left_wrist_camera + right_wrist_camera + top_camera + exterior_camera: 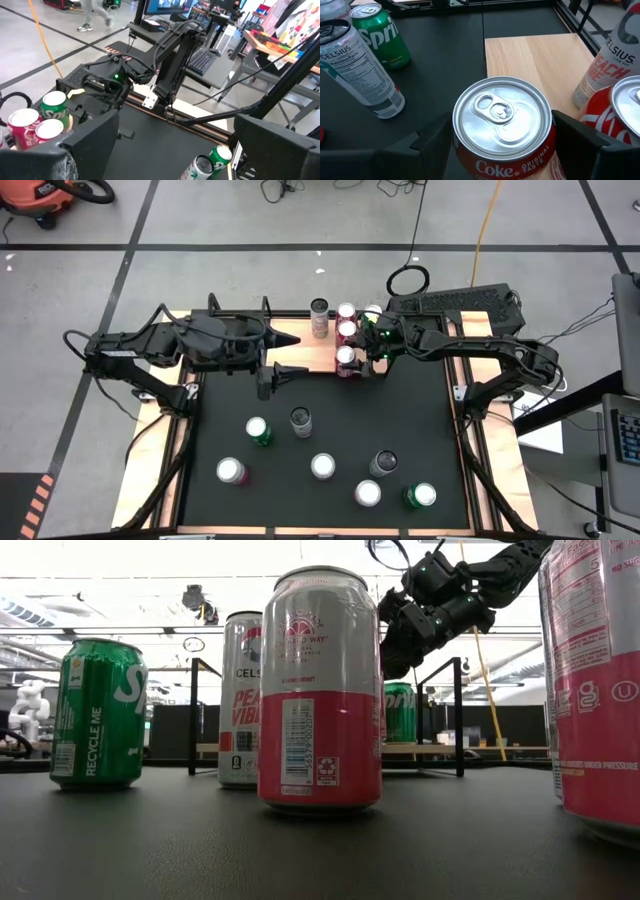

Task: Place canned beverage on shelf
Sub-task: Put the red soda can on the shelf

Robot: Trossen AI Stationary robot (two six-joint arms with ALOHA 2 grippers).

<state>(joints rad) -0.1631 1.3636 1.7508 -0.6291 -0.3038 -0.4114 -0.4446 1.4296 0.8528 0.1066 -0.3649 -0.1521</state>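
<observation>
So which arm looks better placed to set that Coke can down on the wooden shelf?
The right. Its claw already brackets the Coke can at the shelf edge, while the left claw hangs open and empty beside it.

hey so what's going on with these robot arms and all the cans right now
The right claw is closed around a red Coke can at the edge of the wooden shelf, where a few cans already stand. The left claw hangs open over the black mat, holding nothing. Seven more cans wait on the mat.
</observation>
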